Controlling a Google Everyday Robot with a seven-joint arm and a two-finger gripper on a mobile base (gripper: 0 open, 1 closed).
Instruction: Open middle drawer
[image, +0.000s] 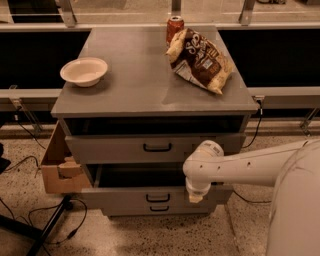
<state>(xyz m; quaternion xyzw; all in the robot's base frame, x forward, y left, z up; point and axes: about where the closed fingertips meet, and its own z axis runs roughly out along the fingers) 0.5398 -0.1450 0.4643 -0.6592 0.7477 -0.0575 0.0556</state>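
The middle drawer (125, 197) of the grey cabinet stands pulled out toward me. Its dark interior shows behind its flat front, and its small black loop handle (157, 197) sits at the centre. My gripper (195, 198) points downward at the right part of that drawer front, right of the handle, on the end of my white arm (250, 167). The uppermost drawer (115, 148) is slightly out, above it. The lowest drawer's handle (159, 208) shows just under the middle front.
On the cabinet top (135, 85) are a white bowl (84, 71), a brown chip bag (200, 60) and a red can (174, 27). A cardboard box (57, 167) leans at the cabinet's left. Cables and a black stand leg (50, 225) lie on the floor.
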